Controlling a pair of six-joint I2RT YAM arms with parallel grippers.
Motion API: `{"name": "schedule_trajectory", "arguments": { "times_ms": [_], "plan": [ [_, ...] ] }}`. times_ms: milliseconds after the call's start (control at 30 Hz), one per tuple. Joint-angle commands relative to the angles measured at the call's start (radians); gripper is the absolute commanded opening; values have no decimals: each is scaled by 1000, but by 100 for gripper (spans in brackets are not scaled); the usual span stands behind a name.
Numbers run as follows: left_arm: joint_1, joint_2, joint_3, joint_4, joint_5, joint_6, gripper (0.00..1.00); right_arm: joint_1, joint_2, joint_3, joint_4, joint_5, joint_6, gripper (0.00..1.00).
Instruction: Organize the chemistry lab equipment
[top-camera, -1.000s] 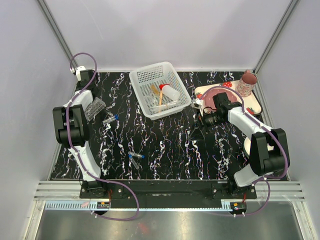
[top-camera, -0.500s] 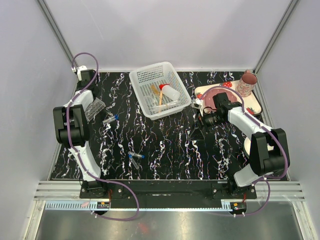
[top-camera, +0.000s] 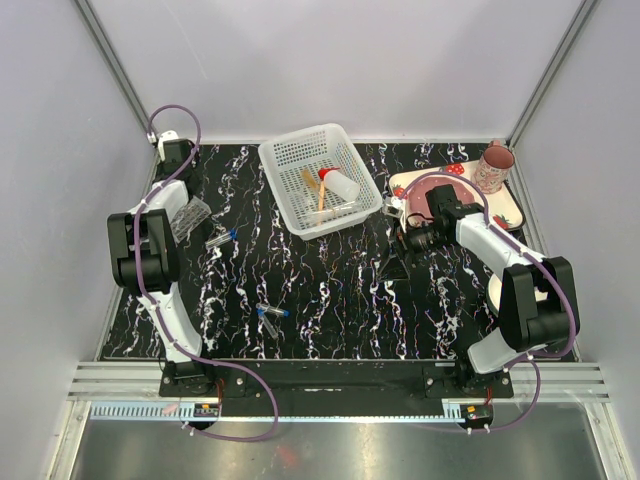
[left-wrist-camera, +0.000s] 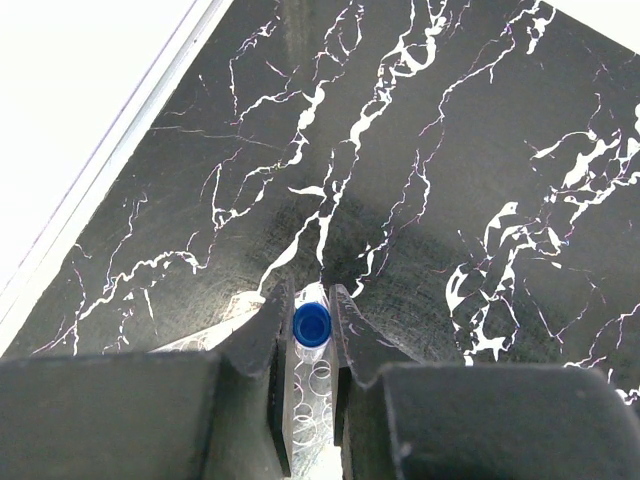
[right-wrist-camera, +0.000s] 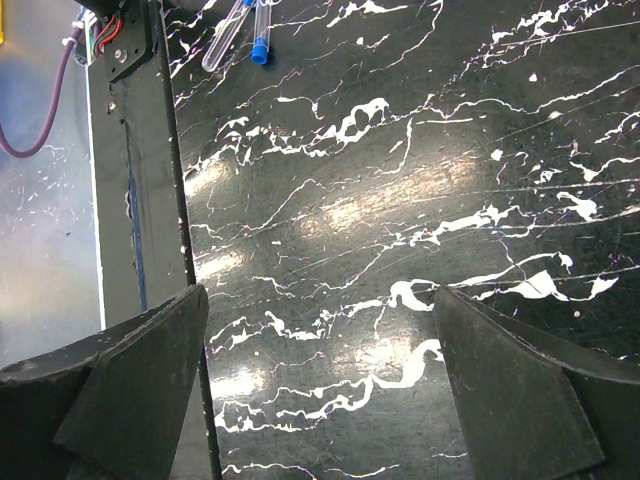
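While left gripper (left-wrist-camera: 308, 300) clamps blue-capped tube (left-wrist-camera: 311, 325) | cap toward wrist, axis end-on | right gripper (right-wrist-camera: 318, 295) gapes wide

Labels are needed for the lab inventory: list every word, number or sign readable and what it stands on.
No text reads anywhere.
The blue-capped tube in the left gripper: cap plain, no marking.
The red-capped squeeze bottle in the white basket: no label visible.
The pink mug: print too small to read.
The small box on the front rail: marks too blurred to read.
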Motion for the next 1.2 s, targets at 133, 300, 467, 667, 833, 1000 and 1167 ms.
{"name": "schedule_trajectory", "arguments": {
  "times_ms": [133, 300, 467, 667, 833, 1000, 1167],
  "plan": [
    [-6, -29, -23, 82, 9, 37, 12, -15, -14, 41, -13, -8, -28, 100],
    [-8, -32, -28, 86, 9, 37, 12, -18, -17, 42, -15, -11, -28, 100],
    [-8, -43, -48, 99, 9, 39, 16, -24, -15, 42, -16, -11, -29, 100],
    [-6, -51, -63, 100, 9, 43, 16, -26, -17, 44, -16, -12, -29, 100],
    [-6, -57, -69, 100, 6, 43, 21, -27, -17, 44, -18, -12, -29, 100],
    [-6, -60, -75, 100, 6, 42, 28, -31, -17, 44, -18, -14, -29, 100],
    [-6, -80, -86, 120, 8, 43, 38, -31, -17, 44, -19, -15, -29, 100]
  ]
}}
